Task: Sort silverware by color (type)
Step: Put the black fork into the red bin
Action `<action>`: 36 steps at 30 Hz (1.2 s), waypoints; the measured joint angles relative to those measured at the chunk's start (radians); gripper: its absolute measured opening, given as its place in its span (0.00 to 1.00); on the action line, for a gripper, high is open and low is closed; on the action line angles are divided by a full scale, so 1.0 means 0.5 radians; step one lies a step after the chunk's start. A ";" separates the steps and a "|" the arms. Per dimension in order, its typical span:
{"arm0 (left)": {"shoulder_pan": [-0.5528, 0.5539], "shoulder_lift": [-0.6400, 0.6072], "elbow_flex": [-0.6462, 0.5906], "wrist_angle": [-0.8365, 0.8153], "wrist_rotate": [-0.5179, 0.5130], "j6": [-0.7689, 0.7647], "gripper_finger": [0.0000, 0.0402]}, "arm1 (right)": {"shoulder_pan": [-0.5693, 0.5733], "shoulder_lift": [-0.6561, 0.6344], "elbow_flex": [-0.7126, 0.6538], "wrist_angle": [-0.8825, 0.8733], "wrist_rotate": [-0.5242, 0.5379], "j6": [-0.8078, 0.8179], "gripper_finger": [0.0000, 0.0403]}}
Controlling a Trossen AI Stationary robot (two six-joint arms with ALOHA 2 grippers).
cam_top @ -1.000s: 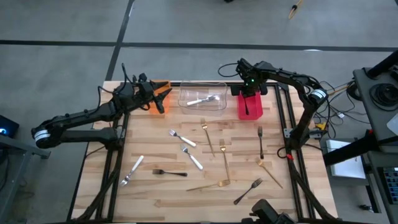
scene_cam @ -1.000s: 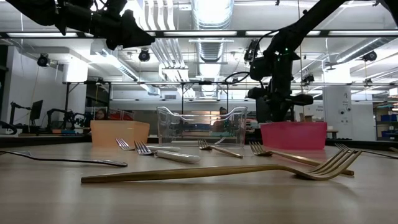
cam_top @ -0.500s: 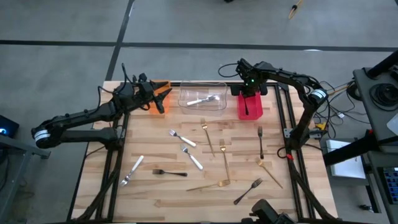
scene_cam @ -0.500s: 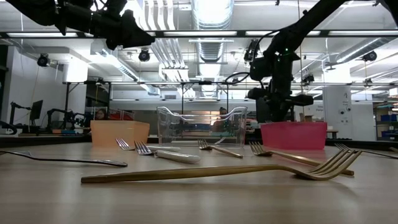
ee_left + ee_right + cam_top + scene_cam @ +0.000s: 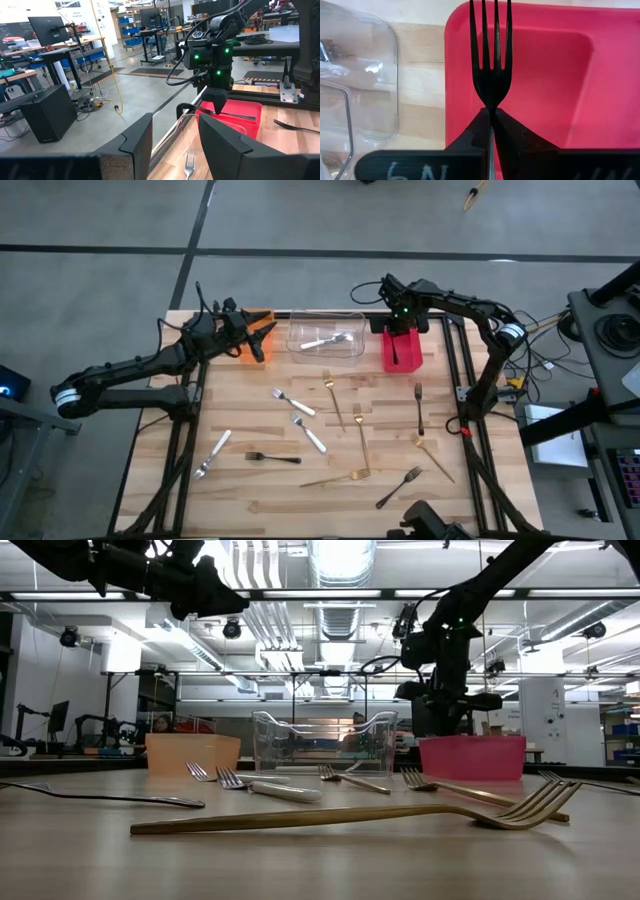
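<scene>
My right gripper (image 5: 491,117) is shut on a black fork (image 5: 491,55) over the red bin (image 5: 402,352) at the table's far right. My left gripper (image 5: 175,145) stands open and level, with nothing between its fingers, by the orange bin (image 5: 258,320) at the far left. One silver piece (image 5: 326,339) lies in the clear bin (image 5: 326,328). Silver forks (image 5: 293,402), gold forks (image 5: 361,440) and black forks (image 5: 272,457) lie flat and scattered on the wooden table (image 5: 250,510). My right gripper pinches the black fork's neck (image 5: 491,102), just below the tines, between its two fingertips. The fingers come steeply from above. The tines stick out past the fingertips, and in the left wrist view the handle (image 5: 235,116) runs about level over the red bin's hollow.
The three bins stand in a row along the table's far edge. A black fork (image 5: 419,408) and a gold one (image 5: 435,455) lie near the right edge. A silver fork (image 5: 213,452) lies toward the left. Arm frames run along both sides.
</scene>
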 joint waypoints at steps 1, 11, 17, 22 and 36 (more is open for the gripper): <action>0.000 0.000 0.000 0.001 0.000 0.000 0.35 | 0.001 0.000 -0.001 0.002 0.002 0.002 0.02; 0.000 0.000 0.000 0.000 0.000 0.008 0.35 | 0.015 -0.001 -0.014 0.057 0.002 0.012 0.02; 0.000 0.000 0.000 0.001 -0.001 0.008 0.35 | 0.015 -0.001 -0.021 0.058 0.003 0.011 0.02; 0.000 0.000 0.000 0.001 0.000 0.008 0.35 | 0.015 -0.001 -0.021 0.058 0.003 0.009 0.02; 0.000 0.000 0.000 0.001 0.000 0.007 0.35 | 0.019 -0.001 -0.023 0.058 0.004 0.025 0.02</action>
